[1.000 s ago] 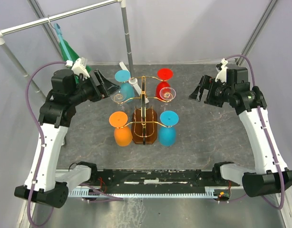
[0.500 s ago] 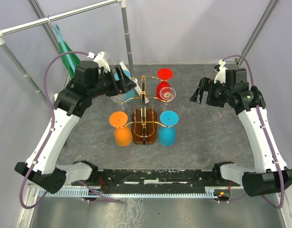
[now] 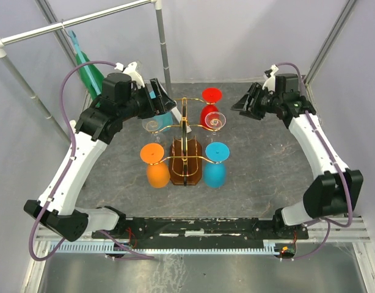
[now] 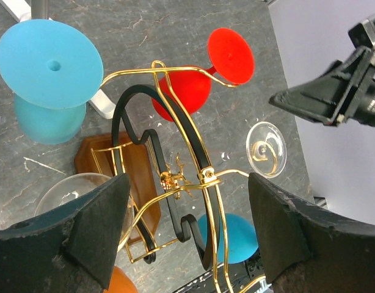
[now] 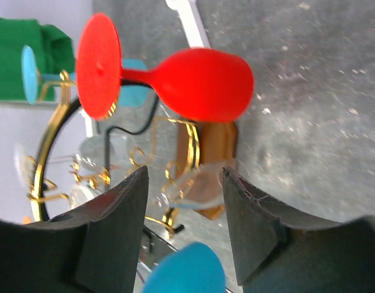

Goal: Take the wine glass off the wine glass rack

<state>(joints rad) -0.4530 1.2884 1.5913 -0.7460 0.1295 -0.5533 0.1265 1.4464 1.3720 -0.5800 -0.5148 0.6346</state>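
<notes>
Dark grey worktop (image 3: pixel 267 165) spans the cell, and at its middle stands the wine glass rack (image 3: pixel 186 131), gold wire on a brown base. Both arms reach toward its far end. The left gripper (image 3: pixel 164 102) is spread wide, close beside the light-blue wine glass (image 4: pixel 50 116) at the rack's back left. The right gripper (image 3: pixel 239 104) is less wide, near but clear of the red wine glass (image 5: pixel 203 82) at the back right. Each glass hangs upside down, foot up on a wire arm and bowl down, so its long axis runs vertical. I judge them light, stiff, smooth and probably breakable. The bowl's widest part looks the safest hold, squeezed gently, then drawn outward along the wire until the red foot (image 3: pixel 212 94) clears the scroll.
</notes>
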